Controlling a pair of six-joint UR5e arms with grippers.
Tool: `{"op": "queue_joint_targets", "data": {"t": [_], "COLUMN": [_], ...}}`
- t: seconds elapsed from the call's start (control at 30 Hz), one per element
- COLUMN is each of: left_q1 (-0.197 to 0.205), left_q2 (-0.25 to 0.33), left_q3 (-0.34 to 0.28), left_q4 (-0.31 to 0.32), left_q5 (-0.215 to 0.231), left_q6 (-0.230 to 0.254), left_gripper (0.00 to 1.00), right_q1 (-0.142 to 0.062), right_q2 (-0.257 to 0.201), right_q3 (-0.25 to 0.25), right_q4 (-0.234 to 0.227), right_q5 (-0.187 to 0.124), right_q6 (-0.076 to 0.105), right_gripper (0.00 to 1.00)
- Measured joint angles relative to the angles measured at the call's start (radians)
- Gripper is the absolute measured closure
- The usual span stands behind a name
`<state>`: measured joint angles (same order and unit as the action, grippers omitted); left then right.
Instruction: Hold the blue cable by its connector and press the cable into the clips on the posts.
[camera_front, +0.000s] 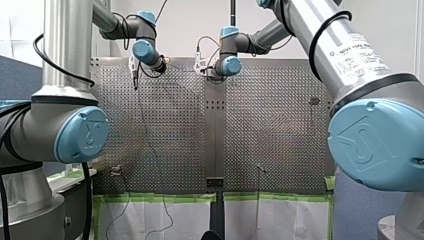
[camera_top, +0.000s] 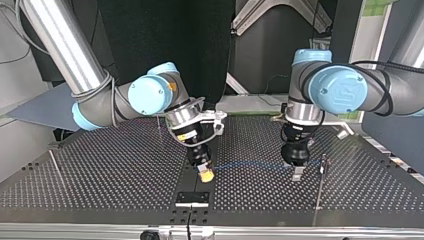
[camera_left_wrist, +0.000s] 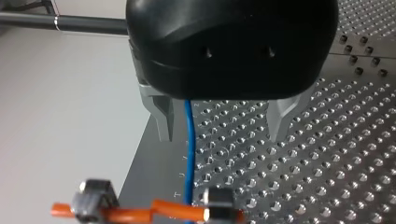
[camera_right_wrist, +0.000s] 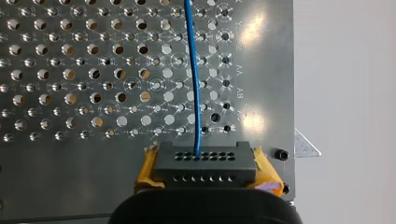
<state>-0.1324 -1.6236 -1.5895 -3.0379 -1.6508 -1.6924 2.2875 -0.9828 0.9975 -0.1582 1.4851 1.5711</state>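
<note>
While blue cable (camera_right_wrist: 195, 79) runs straight above perforated table (camera_top: 100, 170), entries stand: my left gripper (camera_left_wrist: 219, 137), metal fingers (camera_left_wrist: 163, 121) wide, straddling it; my right gripper (camera_right_wrist: 208, 173), yellow pads (camera_right_wrist: 147, 170) clamped on black connector (camera_right_wrist: 205, 158). Advised: tension cable, lower squarely onto nearby post (camera_top: 320, 185) clip.

In the left wrist view, the black body of our left pincer (camera_left_wrist: 219, 137) hides the near end of the blue cable (camera_left_wrist: 188, 154), and the orange piece (camera_left_wrist: 180, 210) ahead is too blurred to name. The right wrist view cuts off most of our right pincer (camera_right_wrist: 208, 172). In the front view's upper centre, both are too small to read.
</note>
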Motion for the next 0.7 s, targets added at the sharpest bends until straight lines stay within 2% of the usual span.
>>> {"op": "queue_joint_targets", "data": {"t": [0.27,0.7], "left_q1": [0.003,0.005], "left_q2": [-0.004,-0.004], "left_q3": [0.027,0.031], "left_q4": [0.001,0.0], "left_q5": [-0.014,-0.016], "left_q6": [0.0,0.01], "left_gripper": [0.02,0.02], "right_q1": [0.0,-0.004], "right_q2": [0.0,0.0], "right_q3": [0.0,0.001], "right_q4": [0.0,0.002], "right_q5": [0.0,0.001], "right_q6": [0.0,-0.006], "right_gripper": [1.0,1.0]}}
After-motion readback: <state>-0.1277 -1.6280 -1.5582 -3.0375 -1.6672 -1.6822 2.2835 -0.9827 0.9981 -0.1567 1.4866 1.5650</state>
